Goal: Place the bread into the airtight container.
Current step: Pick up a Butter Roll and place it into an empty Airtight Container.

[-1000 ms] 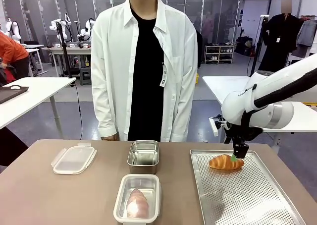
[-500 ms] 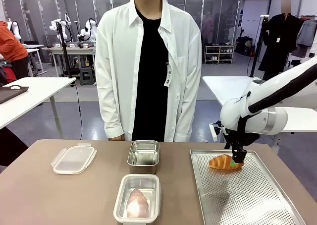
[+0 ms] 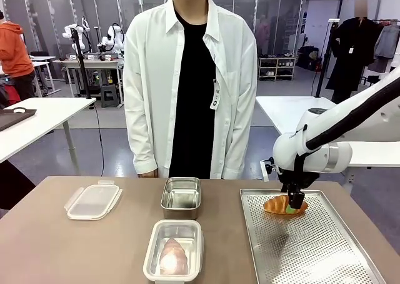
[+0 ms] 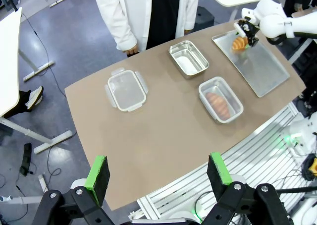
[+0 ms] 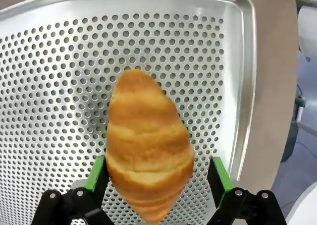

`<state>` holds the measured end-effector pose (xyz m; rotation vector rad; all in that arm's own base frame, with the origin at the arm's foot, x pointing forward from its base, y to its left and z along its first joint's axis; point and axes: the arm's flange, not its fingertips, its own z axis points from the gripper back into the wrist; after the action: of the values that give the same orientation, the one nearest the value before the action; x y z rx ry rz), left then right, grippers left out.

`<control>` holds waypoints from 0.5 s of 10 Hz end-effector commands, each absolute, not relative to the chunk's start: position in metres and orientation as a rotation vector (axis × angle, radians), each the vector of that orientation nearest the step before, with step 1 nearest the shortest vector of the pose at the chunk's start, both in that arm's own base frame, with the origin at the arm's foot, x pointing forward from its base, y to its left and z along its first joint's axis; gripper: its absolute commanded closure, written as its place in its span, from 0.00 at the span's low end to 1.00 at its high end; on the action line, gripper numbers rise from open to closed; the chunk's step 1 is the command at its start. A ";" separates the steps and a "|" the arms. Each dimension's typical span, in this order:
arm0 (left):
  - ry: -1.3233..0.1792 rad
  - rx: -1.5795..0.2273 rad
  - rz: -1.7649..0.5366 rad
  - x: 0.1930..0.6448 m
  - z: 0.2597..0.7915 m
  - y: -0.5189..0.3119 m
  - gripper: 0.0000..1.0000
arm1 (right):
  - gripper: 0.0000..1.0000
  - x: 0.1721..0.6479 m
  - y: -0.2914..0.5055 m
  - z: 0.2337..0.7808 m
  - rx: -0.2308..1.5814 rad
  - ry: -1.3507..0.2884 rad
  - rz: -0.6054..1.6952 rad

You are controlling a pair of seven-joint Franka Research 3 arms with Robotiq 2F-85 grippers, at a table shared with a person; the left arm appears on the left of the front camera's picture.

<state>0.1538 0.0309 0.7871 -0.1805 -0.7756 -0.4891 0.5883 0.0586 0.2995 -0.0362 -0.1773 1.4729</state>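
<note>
1. My right gripper (image 3: pixel 295 202) is spread wide, green pads either side of the croissant (image 3: pixel 278 205), not squeezing it.
2. The croissant lies on the perforated tray (image 3: pixel 312 246), well apart from the airtight container (image 3: pixel 176 223).
3. My left gripper (image 4: pixel 157 173) hangs open high above the table (image 4: pixel 148 136).

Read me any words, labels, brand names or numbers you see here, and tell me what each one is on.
No text here can be read.
The tag on the person's white shirt: print too small to read.
</note>
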 end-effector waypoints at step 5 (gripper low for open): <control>-0.776 -0.178 -0.502 0.153 0.787 0.030 0.00 | 0.35 0.593 0.072 0.306 -0.019 -0.079 1.423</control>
<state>0.1538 0.0309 0.7871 -0.1805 -0.7756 -0.4890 0.5922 0.0676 0.3016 -0.0033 -0.1128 1.4491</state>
